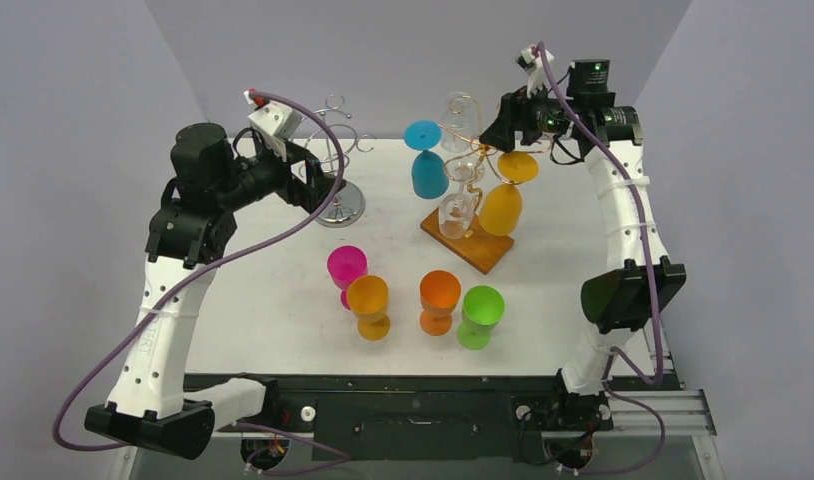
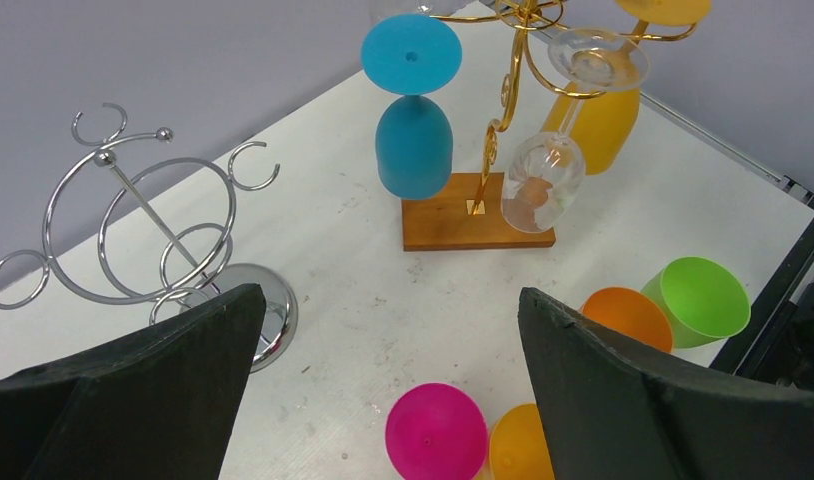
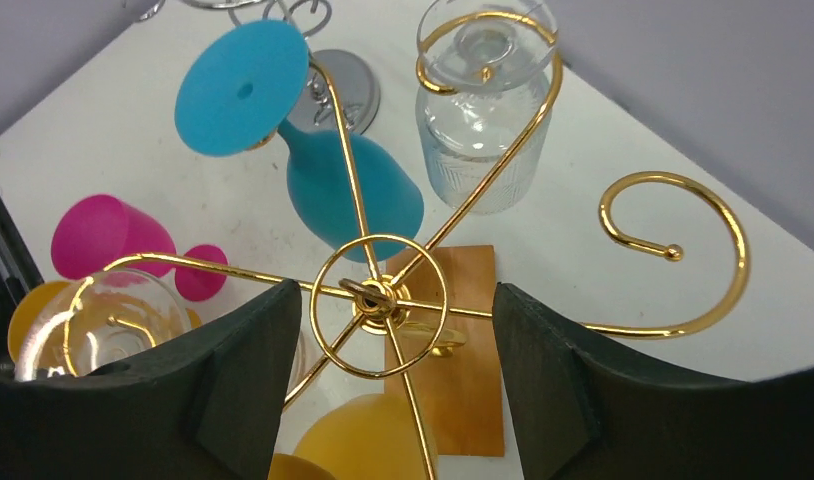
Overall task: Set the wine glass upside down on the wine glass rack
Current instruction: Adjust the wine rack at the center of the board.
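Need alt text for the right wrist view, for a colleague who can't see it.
Open end effector looks at an angle across the gold rack hub; a blue glass and two clear glasses hang inverted from its arms, one curled hook empty. A yellow glass hangs below.

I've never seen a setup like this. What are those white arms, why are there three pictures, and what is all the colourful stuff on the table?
These are two robot arms bolted to a table's near edge, each ending in a two-finger gripper. One picture looks down from above; the other two come from cameras on each wrist, so the dark shapes at their bottom are the fingers. The left gripper is open and empty beside the silver rack. The right gripper is open above the gold rack, holding nothing. That rack already carries a blue glass, a yellow glass and two clear ones, hung upside down. Four glasses stand upright on the table: pink, yellow-orange, orange and green.
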